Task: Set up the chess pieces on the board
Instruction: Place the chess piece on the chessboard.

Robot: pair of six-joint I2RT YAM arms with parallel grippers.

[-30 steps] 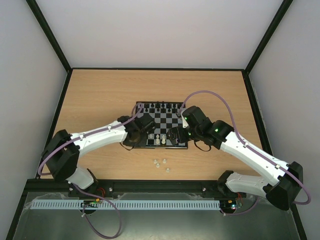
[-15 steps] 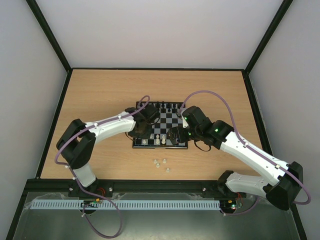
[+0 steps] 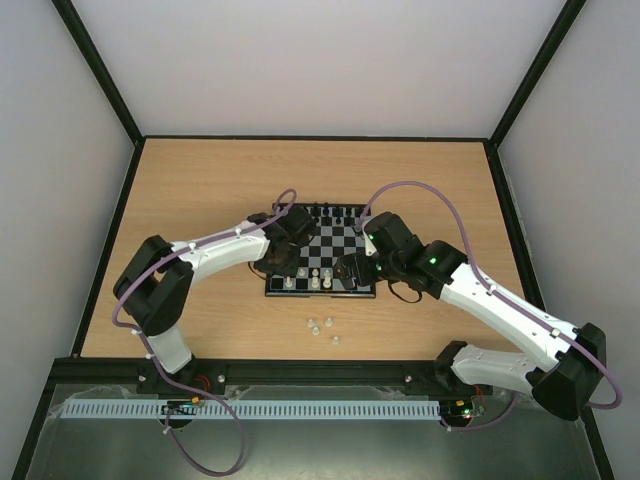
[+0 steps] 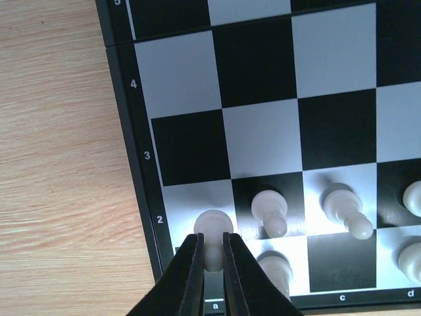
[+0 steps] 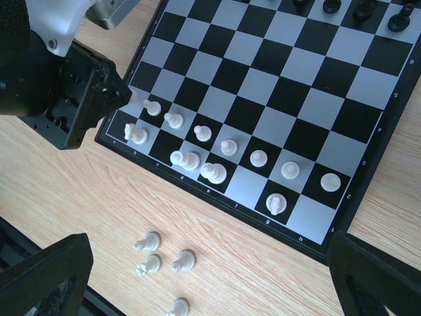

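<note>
Nearest to me, between the table's (image 3: 200,180) front edge and the board (image 3: 338,247), four loose white pieces (image 5: 151,242) lie on bare wood in a small cluster; to either side of them the near strip is open. The board lies flat at mid-table with plain wood wide on both flanks and deeper behind it, out to the black rim under the walls.

On the board's near side I count seven white pawns (image 5: 228,147) in a line along the second rank, and four white pieces (image 5: 214,172) on the first rank in front of them; the middle ranks are bare squares. The black pieces (image 3: 325,211) stand along the far edge.

My left gripper (image 4: 212,237) is at the board's near left corner, fingers pinched tight on a white pawn (image 4: 213,224) over the pale square in the a-file, second rank; whether its base touches the board I cannot tell. The neighbouring pawn (image 4: 268,209) is just beside it, apart from the fingers.

My right gripper (image 5: 207,263) hangs above the board's near right part — fingers spread wide, holding nothing.
</note>
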